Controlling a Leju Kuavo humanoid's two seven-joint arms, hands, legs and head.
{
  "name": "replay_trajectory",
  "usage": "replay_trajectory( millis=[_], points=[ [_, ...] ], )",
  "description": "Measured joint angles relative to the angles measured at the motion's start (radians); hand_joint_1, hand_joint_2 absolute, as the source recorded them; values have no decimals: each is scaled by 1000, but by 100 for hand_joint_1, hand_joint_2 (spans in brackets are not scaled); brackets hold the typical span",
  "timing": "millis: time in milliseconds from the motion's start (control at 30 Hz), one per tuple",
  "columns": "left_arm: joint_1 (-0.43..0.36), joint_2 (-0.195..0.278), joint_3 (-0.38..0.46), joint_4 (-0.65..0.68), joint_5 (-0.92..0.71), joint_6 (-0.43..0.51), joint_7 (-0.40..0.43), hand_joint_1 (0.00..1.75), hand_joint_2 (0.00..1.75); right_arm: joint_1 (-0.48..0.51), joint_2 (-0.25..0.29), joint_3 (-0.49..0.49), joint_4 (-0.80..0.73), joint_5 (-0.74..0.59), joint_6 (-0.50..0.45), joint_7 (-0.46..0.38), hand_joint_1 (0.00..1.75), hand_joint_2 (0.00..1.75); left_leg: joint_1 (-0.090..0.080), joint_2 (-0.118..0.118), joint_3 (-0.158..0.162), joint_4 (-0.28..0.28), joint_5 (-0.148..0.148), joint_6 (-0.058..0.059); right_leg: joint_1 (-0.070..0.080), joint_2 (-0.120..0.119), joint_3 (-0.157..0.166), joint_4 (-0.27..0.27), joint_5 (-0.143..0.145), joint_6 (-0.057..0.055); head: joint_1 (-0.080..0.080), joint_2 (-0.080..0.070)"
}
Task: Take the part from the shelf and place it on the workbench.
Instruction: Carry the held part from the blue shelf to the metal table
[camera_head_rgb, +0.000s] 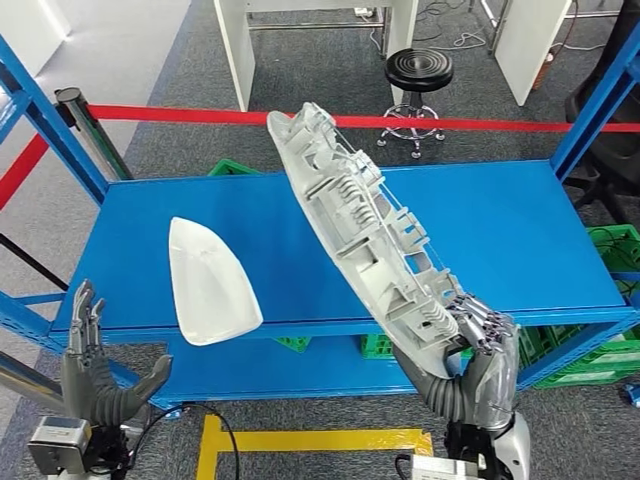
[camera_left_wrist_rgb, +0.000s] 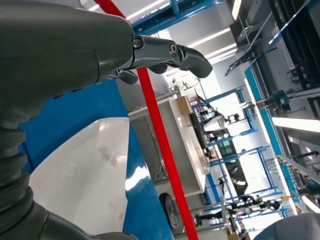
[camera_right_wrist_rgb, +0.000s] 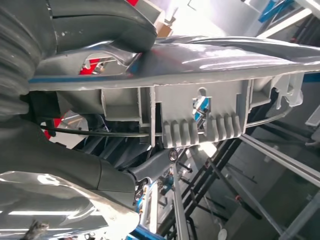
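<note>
Your right hand (camera_head_rgb: 483, 345) has the long grey part (camera_head_rgb: 362, 225) gripped at its near end only, fingers wrapped over the ribbed side with the thumb underneath, and the rest of it juts up and away across the blue shelf (camera_head_rgb: 521, 230), tilted and clear of the surface. That is your main worry: nearly all of the part hangs beyond the grip, so I judge it likely to twist or slide in the fingers if you swing the arm quickly. The far tip points toward the red barrier tape (camera_head_rgb: 468, 123), and the blue upright (camera_head_rgb: 596, 110) stands close on the right, so a wide turn toward the workbench could knock the part against the frame and lever it out of your hold. From the right wrist camera the part (camera_right_wrist_rgb: 196, 95) sits between thumb and fingers, but you cannot tell how firmly it is seated. Your left hand (camera_head_rgb: 94, 365) hangs low at the shelf's front edge, fingers apart and holding nothing, just beside the white cover (camera_head_rgb: 207, 280) that overhangs the lip; a careless lift of that arm could nudge it off the shelf.
</note>
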Motion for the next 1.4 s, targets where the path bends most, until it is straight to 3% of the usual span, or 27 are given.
replay_trajectory(
  millis=[67, 100, 133, 200, 233, 300, 400, 467, 533, 567, 600, 633, 700, 767, 800, 867, 933, 967, 1033, 1100, 1133, 1167, 1233, 1267, 1333, 1400],
  points=[
    [1, 0, 0, 0, 0, 0, 0, 0, 175, 0, 0, 0, 0, 1, 0, 0, 175, 175, -1, 1, -58, 113, -35, 2, 6, -10, 1, 0, -2, -5, 0, 0],
    [1, 0, 0, 0, 0, 0, 0, 0, 175, 0, 0, 0, 0, 1, 0, 1, 175, 175, -2, 1, -68, 126, -26, 6, 9, -14, 2, 0, -4, -7, 0, 0],
    [1, 0, 0, 0, 0, 0, 0, 0, 175, 0, 0, 1, 0, 2, 0, 1, 175, 175, -5, 1, -58, 97, 4, 12, 12, -17, 5, 0, -5, -8, 0, 0],
    [1, 0, 0, 0, 1, 0, 0, 0, 175, 0, 0, 2, 0, 5, 0, 1, 175, 175, -14, 14, -3, -29, 80, 32, 17, -23, 13, 0, -10, -10, 0, 0],
    [1, 0, 0, 0, 2, 0, 0, 0, 175, -1, 0, 2, 0, 7, 0, 1, 175, 175, -20, 23, 22, -86, 104, 41, 20, -26, 16, 1, -12, -9, 0, 0],
    [0, 0, 0, -1, 3, 0, 0, 0, 175, -2, 0, 2, 0, 11, 0, 2, 175, 175, -29, 36, 44, -139, 107, 50, 23, -34, 14, 1, -14, -2, 0, 0],
    [0, 1, -1, -5, 4, 0, 0, 0, 175, -2, 0, 3, 0, 15, 0, 5, 175, 175, -23, 22, 48, -162, 109, 53, 24, -43, 8, 5, -25, 12, 0, 0],
    [-1, 1, -1, -8, 5, 0, 0, 0, 175, -2, 0, 4, 0, 15, 0, 6, 175, 175, -17, 13, 52, -171, 114, 57, 22, -27, -26, 72, -66, 19, 3, 0],
    [0, 1, -2, -8, 5, 0, 0, 0, 175, -3, 0, 6, 0, 16, 0, 6, 175, 175, -17, 4, 52, -171, 115, 59, 19, -11, -90, 203, -122, 25, 4, 0],
    [0, 2, -3, -8, 5, 0, 0, 0, 175, -2, 0, 7, 0, 15, 0, 7, 175, 175, -17, -1, 52, -171, 114, 59, 18, -9, -118, 254, -135, 28, 5, 0],
    [1, 2, -3, -8, 5, 0, 0, 0, 175, -1, 0, 8, 0, 15, 0, 8, 175, 175, -17, -7, 52, -170, 114, 59, 17, -8, -131, 273, -129, 30, 5, 0],
    [1, 2, -3, -8, 5, 0, 0, 0, 175, -1, 0, 8, 0, 15, 0, 8, 175, 175, -16, -15, 52, -170, 114, 59, 15, -7, -125, 251, -104, 31, 5, 0],
    [1, 2, -3, -8, 5, 0, 0, 0, 175, -1, 0, 8, 0, 16, 0, 9, 175, 175, -15, -31, 54, -168, 112, 55, 9, 10, -69, 123, -32, 31, 5, 0],
    [0, 2, -3, -8, 5, 0, 0, 0, 175, -2, 0, 9, 0, 18, 1, 9, 175, 175, -17, -45, 49, -161, 111, 45, 5, 37, -16, 19, 1, 28, 4, 0],
    [0, 2, -3, -8, 5, 1, 0, 0, 175, -2, 0, 9, 0, 18, 1, 8, 175, 175, -17, -52, 45, -159, 112, 39, 5, 45, -6, 3, 0, 25, 4, 0],
    [1, 2, -3, -10, 4, 4, 0, 0, 175, -2, 0, 10, 0, 19, 5, 10, 175, 175, -15, -64, 39, -160, 116, 28, 7, 34, -2, 1, 2, 17, 4, 0],
    [1, 3, -3, -16, 1, 11, 0, 0, 175, -3, 0, 11, 0, 20, 11, 12, 175, 175, -13, -49, 30, -137, 98, 18, 6, 17, 0, -3, 4, 4, 1, 0],
    [0, 3, -3, -20, 0, 14, 0, 0, 175, -4, 0, 12, 0, 21, 14, 12, 175, 175, -12, -33, 14, -100, 74, 13, 4, 7, 1, -5, 5, -2, -2, 0],
    [-1, 4, -3, -24, -1, 18, 0, 0, 175, -5, 0, 14, 0, 26, 20, 12, 175, 175, -11, -6, -44, 31, 11, 5, 4, -14, 1, -5, 3, -9, -6, 0],
    [1, 6, -4, -26, 0, 20, 0, 0, 175, -5, 0, 18, 0, 33, 27, 14, 175, 175, -10, 1, -87, 124, -15, 1, 5, -35, 2, -5, 1, -10, -6, 0],
    [2, 7, -4, -29, 1, 21, 0, 0, 175, -6, 0, 21, 0, 35, 29, 15, 175, 175, -10, 2, -84, 116, 0, 2, 5, -45, 3, -5, 0, -10, -6, 0],
    [2, 8, -4, -33, 2, 23, 0, 0, 175, -7, 0, 23, 0, 37, 31, 16, 175, 175, -11, 6, -61, 69, 32, 4, 6, -54, 6, -4, -2, -9, -6, 0],
    [2, 10, -4, -47, 3, 27, 0, 0, 175, -12, 0, 29, 0, 38, 31, 18, 175, 175, -17, 39, 6, -69, 94, 13, 9, -70, 13, -4, -7, -3, -6, 0],
    [1, 11, -4, -53, 3, 29, 0, 0, 175, -15, 0, 32, 0, 39, 31, 18, 175, 175, -21, 55, 31, -120, 108, 19, 12, -78, 15, -3, -10, 1, -6, 0],
    [2, 12, -4, -65, 4, 33, 0, 0, 175, -21, 0, 36, 0, 39, 33, 19, 175, 175, -29, 64, 45, -153, 106, 27, 17, -94, 18, -3, -13, 11, -5, 0],
    [5, 13, -4, -79, 3, 37, 0, 0, 175, -26, 0, 40, 0, 40, 37, 20, 175, 175, -26, 46, 44, -159, 108, 38, 15, -100, 21, -3, -19, 21, -3, 0]
  ],
)
